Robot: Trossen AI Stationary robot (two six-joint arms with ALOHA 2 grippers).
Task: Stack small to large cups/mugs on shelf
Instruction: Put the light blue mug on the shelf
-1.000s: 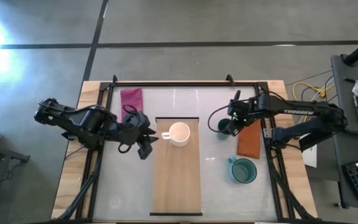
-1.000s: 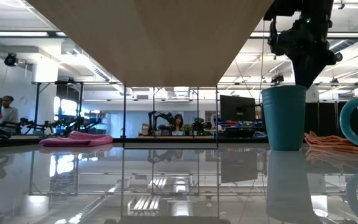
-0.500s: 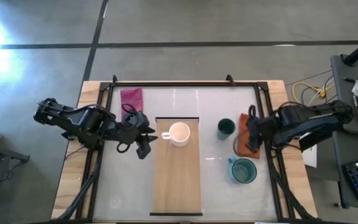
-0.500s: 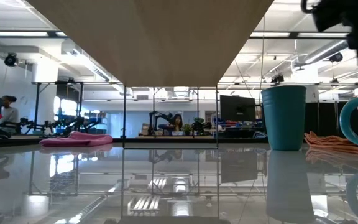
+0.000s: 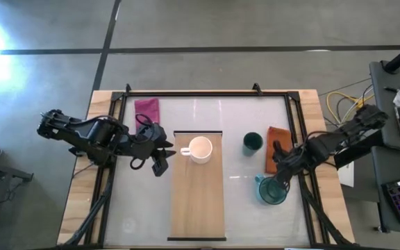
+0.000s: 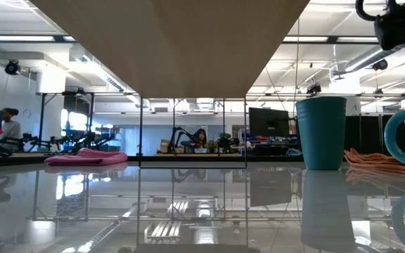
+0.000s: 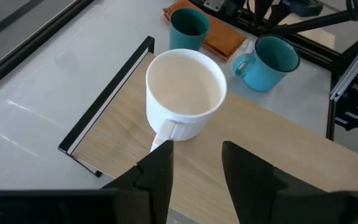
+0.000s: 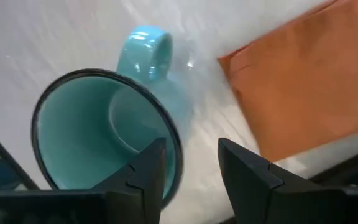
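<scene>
The cream-white mug (image 5: 201, 148) stands upright on the far end of the light-wood shelf (image 5: 198, 201), its handle (image 7: 165, 132) pointing toward my left gripper (image 5: 162, 157). That gripper is open and tilted down just left of the handle (image 7: 197, 157). The teal mug (image 5: 272, 191) stands on the table right of the shelf. My right gripper (image 5: 279, 176) hovers open over its far rim (image 8: 190, 163). The small dark green cup (image 5: 253, 142) stands upright farther back, also seen in the low view (image 6: 320, 133).
An orange cloth (image 5: 278, 157) lies between the green cup and the table's right rail, right beside my right gripper. A magenta cloth (image 5: 146, 109) lies at the far left corner. The near part of the shelf is bare board.
My right gripper has left the dark green cup, swung right over the orange cloth, then come toward the near edge, ending above the teal mug. The green cup stands where it was. My left arm has kept still.
</scene>
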